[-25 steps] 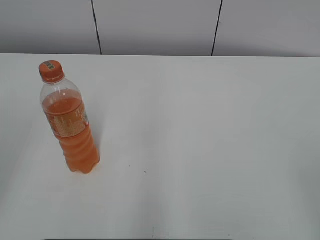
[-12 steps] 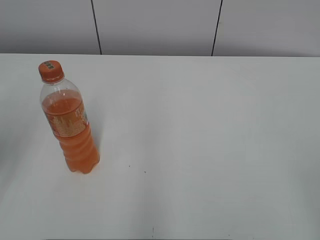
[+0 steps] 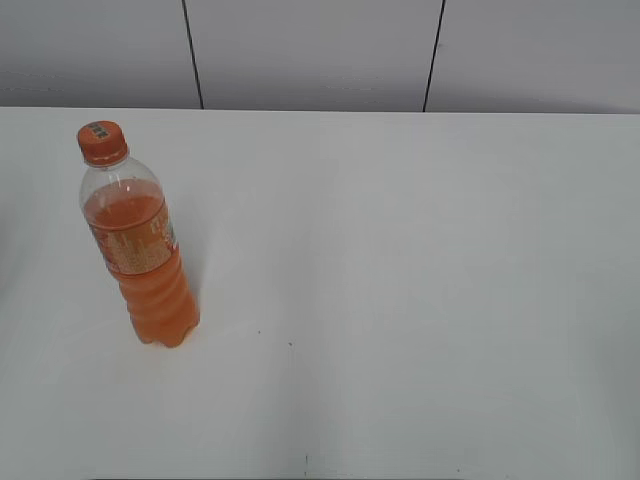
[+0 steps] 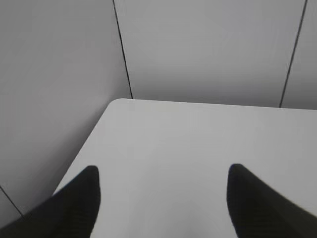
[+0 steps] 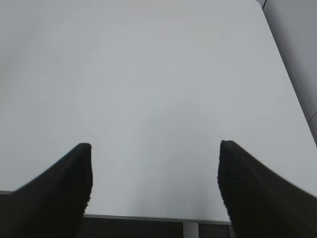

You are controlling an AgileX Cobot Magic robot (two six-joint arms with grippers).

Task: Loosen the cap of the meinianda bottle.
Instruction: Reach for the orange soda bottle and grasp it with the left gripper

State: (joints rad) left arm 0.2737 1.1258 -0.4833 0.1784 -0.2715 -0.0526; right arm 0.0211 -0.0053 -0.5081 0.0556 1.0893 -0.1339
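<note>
Plain white table [image 3: 420,300], grey panel wall behind. The meinianda bottle [image 3: 140,250] stands upright at its left side, cap [image 3: 102,142] on. Mostly full, so probably heavyish, with slick, squashy plastic: I'd hold the ribbed lower body and twist the cap. Left gripper [image 4: 163,198] and right gripper [image 5: 154,191] both gape wide, holding nothing.

Stood upright at table's left: clear bottle [image 3: 140,250], orange drink inside, ribbed below. Wore orange cap [image 3: 102,142], pale mark on top.
</note>
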